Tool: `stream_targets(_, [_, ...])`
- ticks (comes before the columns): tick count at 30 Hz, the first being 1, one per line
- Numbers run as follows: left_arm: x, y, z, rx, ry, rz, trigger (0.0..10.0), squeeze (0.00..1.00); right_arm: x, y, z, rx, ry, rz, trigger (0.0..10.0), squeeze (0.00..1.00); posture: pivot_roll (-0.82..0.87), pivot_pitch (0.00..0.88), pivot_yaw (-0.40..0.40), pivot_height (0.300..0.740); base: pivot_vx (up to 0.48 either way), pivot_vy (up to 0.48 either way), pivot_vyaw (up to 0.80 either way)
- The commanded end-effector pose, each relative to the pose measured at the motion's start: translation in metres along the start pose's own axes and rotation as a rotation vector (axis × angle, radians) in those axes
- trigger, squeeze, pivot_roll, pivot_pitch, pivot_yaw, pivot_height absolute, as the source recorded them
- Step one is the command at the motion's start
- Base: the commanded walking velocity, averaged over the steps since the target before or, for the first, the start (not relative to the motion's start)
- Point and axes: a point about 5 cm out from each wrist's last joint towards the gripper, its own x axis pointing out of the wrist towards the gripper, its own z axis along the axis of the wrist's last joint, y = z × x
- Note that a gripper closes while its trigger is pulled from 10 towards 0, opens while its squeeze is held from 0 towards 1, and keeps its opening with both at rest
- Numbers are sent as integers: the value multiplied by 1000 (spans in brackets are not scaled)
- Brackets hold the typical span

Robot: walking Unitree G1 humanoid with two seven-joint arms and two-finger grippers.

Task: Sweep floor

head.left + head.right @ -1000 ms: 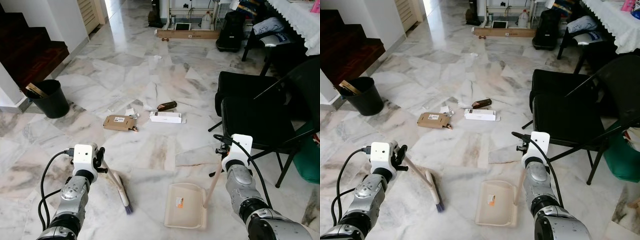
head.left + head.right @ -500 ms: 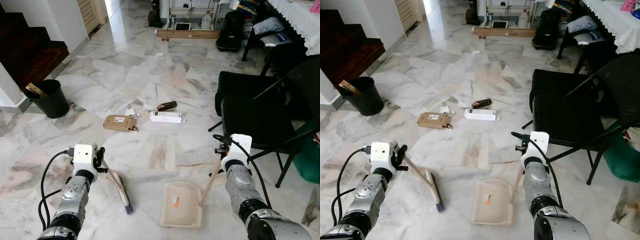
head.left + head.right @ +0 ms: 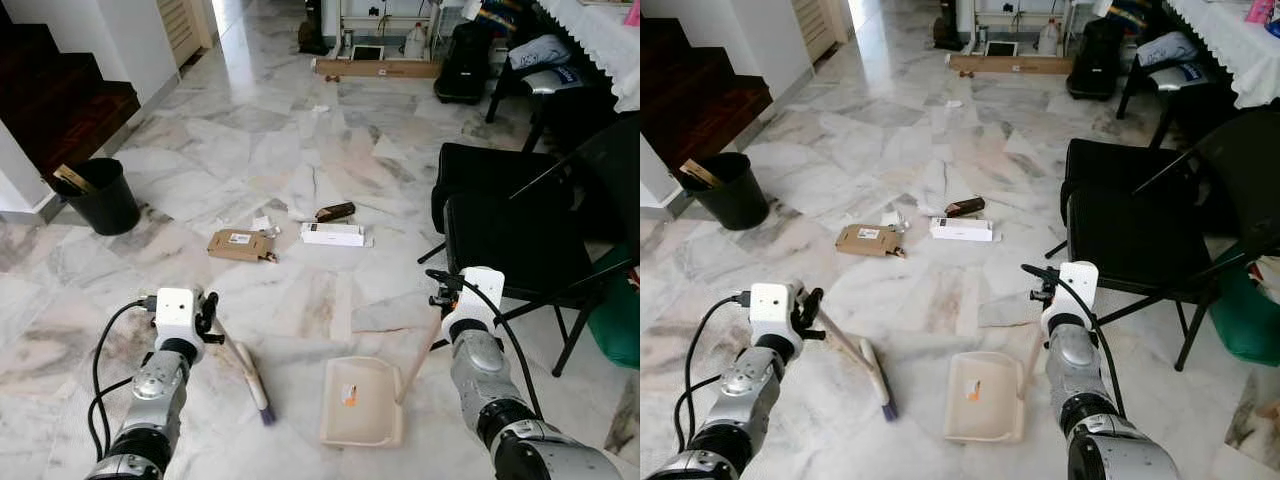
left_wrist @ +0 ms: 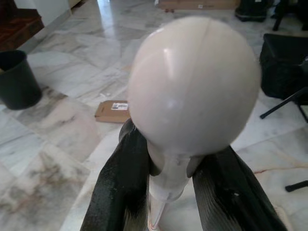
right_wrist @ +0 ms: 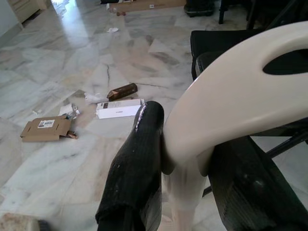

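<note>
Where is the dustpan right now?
The cream dustpan lies on the marble floor just ahead, between the arms, its handle in the right gripper, right of the broom.

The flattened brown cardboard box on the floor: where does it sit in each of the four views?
Left eye view: cardboard box, left of centre.
Right eye view, left of centre.
Left wrist view, just left of the broom's round handle end.
Right wrist view, far left edge.
Shared landmark: the black chair.

I see the broom [image 3: 247, 373] at lower left and the dustpan [image 3: 362, 402] to its right on the floor [image 3: 250, 130]. Litter, box [image 3: 238, 244] and carton [image 3: 332, 234], sits mid-frame; bin [image 3: 102, 196] left, chair [image 3: 520, 240] right.
</note>
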Motion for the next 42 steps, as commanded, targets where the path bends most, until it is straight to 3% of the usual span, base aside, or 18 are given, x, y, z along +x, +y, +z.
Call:
stream_targets(1, [3, 2, 10, -12, -52, 9, 10000, 0, 3, -3, 14, 24, -81, -11, 10000, 0, 31, 5, 38, 740, 0, 0, 0])
stream_targets(5, [3, 1, 8, -31, -37, 17, 10000, 0, 2, -5, 14, 31, -89, -17, 10000, 0, 26, 0, 38, 740, 0, 78, 0])
stream_targets(26, [6, 4, 9, -16, -22, 20, 10000, 0, 4, -10, 18, 40, -89, -44, 10000, 0, 11, 0, 52, 740, 0, 472, -172])
stream_targets(42, [7, 9, 14, 1, -38, 50, 10000, 0, 8, -9, 25, 44, -96, -30, 10000, 0, 19, 13, 51, 740, 15, 0, 0])
